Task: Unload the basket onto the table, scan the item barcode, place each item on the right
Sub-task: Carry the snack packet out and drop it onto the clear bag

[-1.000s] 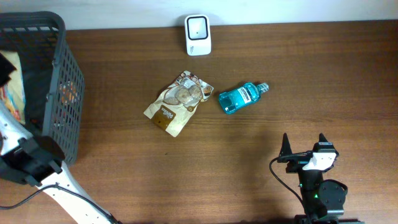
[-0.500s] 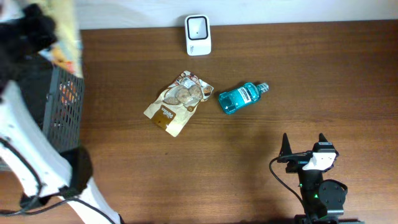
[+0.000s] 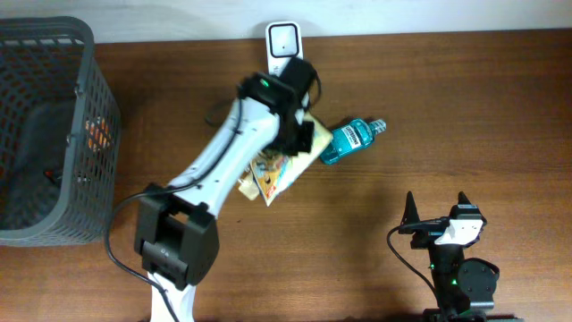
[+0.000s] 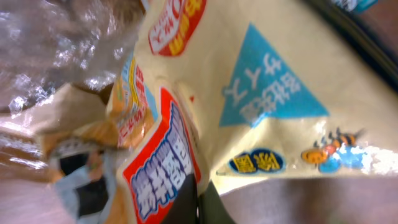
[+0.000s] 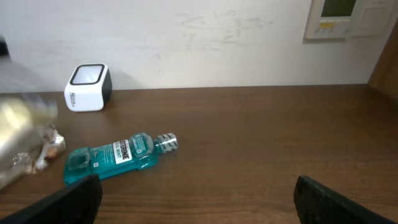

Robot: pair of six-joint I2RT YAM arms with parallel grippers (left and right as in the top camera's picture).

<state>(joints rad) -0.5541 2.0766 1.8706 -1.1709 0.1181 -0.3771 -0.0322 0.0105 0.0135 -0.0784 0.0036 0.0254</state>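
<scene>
currently the left end effector grips a yellow snack packet dangling beneath it, barcode scanner just beyond; the right end effector stands open. the floppy packet may hide its barcode or swipe the mouthwash bottle alongside.

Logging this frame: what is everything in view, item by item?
Basket: one, dark grey, table's left end.
Scanner: one, white, back edge, centre.
Mouthwash bottle: one, teal, lying on its side, right of centre.
Yellow snack bag: one, held over table centre.
Cookie bag: one, brown and clear, left of the bottle.
Table: one, brown wood.
Left claw: shut on the snack bag.
Right claw: open, empty, front right.
</scene>
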